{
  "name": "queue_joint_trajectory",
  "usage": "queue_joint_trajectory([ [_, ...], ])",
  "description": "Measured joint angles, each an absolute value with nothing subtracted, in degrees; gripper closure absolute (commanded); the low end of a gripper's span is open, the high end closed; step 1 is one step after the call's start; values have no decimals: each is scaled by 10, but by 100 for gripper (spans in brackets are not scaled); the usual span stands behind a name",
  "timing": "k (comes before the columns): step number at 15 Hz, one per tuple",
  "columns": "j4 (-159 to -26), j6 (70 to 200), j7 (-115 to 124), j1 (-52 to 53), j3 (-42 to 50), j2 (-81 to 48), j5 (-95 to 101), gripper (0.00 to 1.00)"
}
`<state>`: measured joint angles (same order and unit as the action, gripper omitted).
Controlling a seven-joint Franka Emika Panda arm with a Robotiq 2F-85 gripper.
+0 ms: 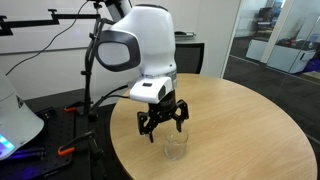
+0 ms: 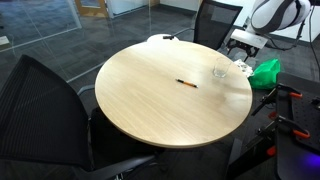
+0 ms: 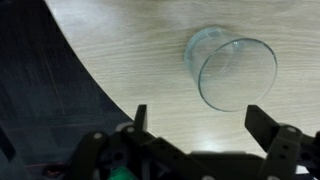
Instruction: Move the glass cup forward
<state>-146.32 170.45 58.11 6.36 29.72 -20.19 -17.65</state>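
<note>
Glass cup [image 1: 175, 146] stands upright on the round wooden surface [image 1: 250, 120], clear and empty, wood grain showing through its wall. In an exterior view it sits on the robot's side of the surface [image 2: 150, 95], close to the rim: cup [image 2: 220, 72] small and faint against the pale wood. A thin orange stick [image 2: 186, 83] lies flat nearer the middle, well apart from the cup. Beyond the rim, near the cup, a bright green object [image 2: 265, 72]; what it is, cannot tell. A black mesh chair [image 2: 45, 110] is at the opposite side. The white arm [image 1: 145, 45] leans over the surface with the black gripper [image 1: 164, 126] pointing down, hanging just above the cup and a little behind it, no contact visible. Wrist view looks down on the cup [image 3: 232, 70], open mouth and round rim plain, base resting on the wood. Gripper [image 3: 200, 128] at the bottom of that view, fingers [image 3: 262, 124] spread wide, nothing between them. The cup lies ahead of the fingertips, offset toward the finger seen on the picture's right side, the glass's rim reaching that finger's tip in the picture. The dark curved edge of the surface [image 3: 110, 50] runs down that view's other side, with dark floor beyond it. Cables and stands behind the arm in an exterior view, too cluttered to sort out.
</note>
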Motion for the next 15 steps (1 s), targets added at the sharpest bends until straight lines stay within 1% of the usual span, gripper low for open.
queue_joint_trajectory([
  [6,-1481,1690,581,148,399,-120,-76,0],
  [9,-1472,1662,581,177,433,-74,-8,0],
  [14,-1400,1530,581,202,430,-23,72,0],
  [15,-1381,1500,581,188,403,-19,77,0],
])
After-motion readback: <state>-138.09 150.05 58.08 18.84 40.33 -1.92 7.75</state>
